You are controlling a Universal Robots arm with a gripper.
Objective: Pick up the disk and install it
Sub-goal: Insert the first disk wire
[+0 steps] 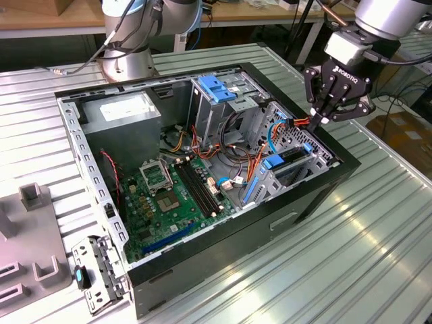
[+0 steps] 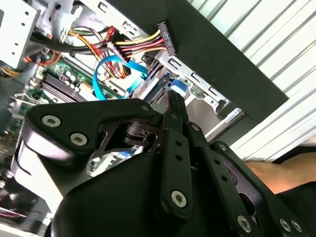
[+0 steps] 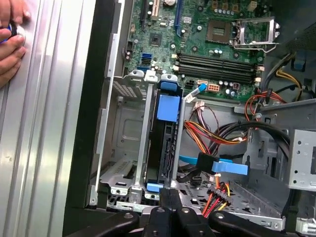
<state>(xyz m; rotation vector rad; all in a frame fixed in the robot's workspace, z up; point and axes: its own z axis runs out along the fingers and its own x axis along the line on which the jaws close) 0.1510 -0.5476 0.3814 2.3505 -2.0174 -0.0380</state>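
At upper right the gripper (image 1: 316, 123), fingers together, hangs over the open computer case's (image 1: 223, 256) right edge, just above the disk (image 1: 291, 156) slotted in its bay.

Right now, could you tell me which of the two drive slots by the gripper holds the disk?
The one farther from the case wall: the blue-railed disk fills it, while the wall-side slot stands empty.

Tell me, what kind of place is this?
Probably a robotics lab or workshop: a robot arm hangs over an open computer case on a ribbed metal table, with wooden workbenches behind.
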